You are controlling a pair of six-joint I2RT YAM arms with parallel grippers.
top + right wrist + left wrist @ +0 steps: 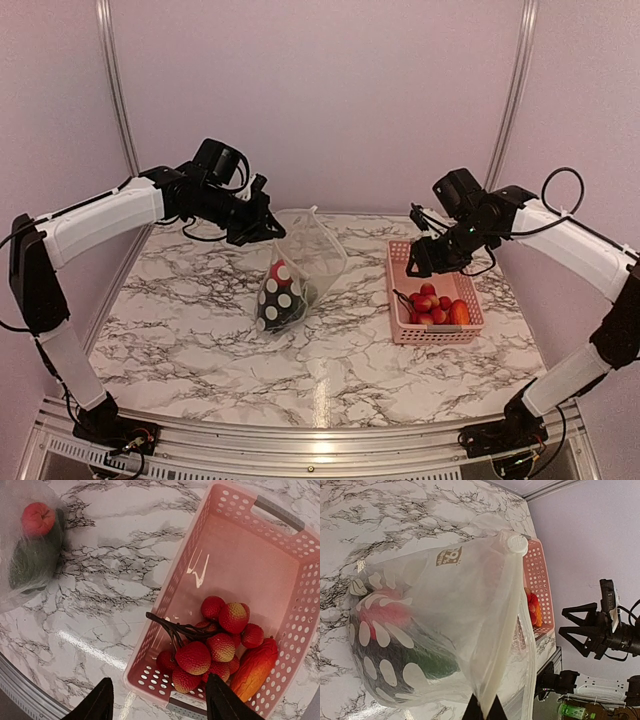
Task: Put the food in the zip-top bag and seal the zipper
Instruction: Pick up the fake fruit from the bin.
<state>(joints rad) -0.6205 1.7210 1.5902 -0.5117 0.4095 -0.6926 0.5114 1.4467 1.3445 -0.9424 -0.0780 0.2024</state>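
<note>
The clear dotted zip-top bag (pixel 300 265) stands on the marble table, its mouth held up and open. My left gripper (pixel 268 228) is shut on the whitish zipper strip (pixel 507 625) at the bag's mouth edge, its fingertips (pixel 483 712) pinching it. Inside the bag lie a red tomato (pixel 385 612) and a dark green piece (pixel 427 660). My right gripper (pixel 418 262) is open and empty, hovering over the near end of the pink basket (pixel 172 587). The basket holds a bunch of red bumpy fruits (pixel 200 655) and an orange piece (pixel 255 667).
The pink basket (pixel 400 300) sits at the right of the table, the bag about a hand's width to its left. The right wrist view shows the bag (pixel 30 535) at its upper left. The table's front edge lies close below the basket.
</note>
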